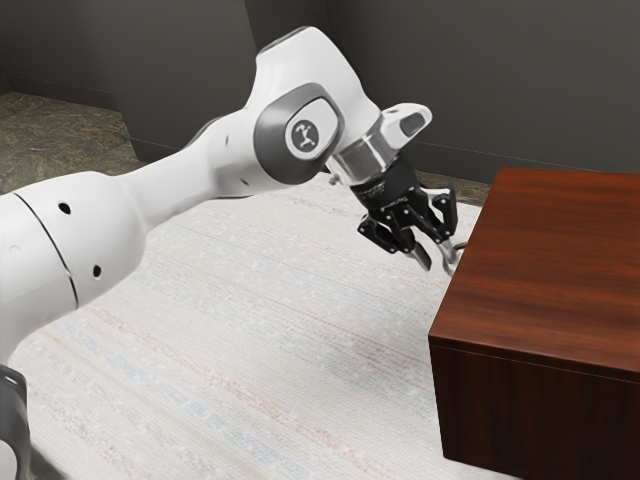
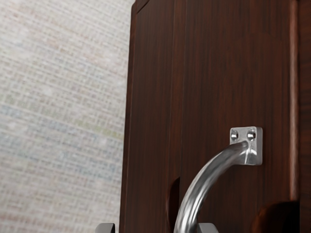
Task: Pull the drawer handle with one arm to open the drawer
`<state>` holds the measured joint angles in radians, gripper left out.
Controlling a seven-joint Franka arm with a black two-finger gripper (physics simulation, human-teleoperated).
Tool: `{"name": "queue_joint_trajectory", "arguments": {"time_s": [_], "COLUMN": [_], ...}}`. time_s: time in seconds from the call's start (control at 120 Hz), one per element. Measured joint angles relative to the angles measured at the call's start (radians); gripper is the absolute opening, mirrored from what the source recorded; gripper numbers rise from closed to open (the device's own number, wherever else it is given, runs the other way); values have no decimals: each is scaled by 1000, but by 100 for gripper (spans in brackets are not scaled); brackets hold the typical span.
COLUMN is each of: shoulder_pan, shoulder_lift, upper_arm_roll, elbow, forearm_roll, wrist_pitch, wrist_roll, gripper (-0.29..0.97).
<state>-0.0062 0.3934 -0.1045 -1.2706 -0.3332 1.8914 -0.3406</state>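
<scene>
The claw (image 1: 436, 260) stands open at the dark wooden cabinet's (image 1: 545, 270) side face, fingers apart with the curved metal handle (image 1: 458, 243) between them but not clamped. The wrist view adds the drawer front (image 2: 218, 73) close up, the handle's two-screw mounting plate (image 2: 246, 144) and the fingertips (image 2: 206, 227) on either side of the bar. The cabinet stands on a pale woven rug (image 1: 250, 330), with dark grey walls (image 1: 500, 70) behind.
</scene>
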Motion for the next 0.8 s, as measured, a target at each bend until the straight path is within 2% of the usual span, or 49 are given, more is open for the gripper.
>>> {"name": "queue_joint_trajectory", "arguments": {"time_s": [0.342, 0.8], "shoulder_pan": [1, 12], "shoulder_lift": [-5, -20], "upper_arm_roll": [3, 8], "elbow": [-7, -33], "forearm_roll": [-3, 0], "wrist_pitch": [11, 14], "wrist_roll": [4, 9], "gripper": [6, 4]}}
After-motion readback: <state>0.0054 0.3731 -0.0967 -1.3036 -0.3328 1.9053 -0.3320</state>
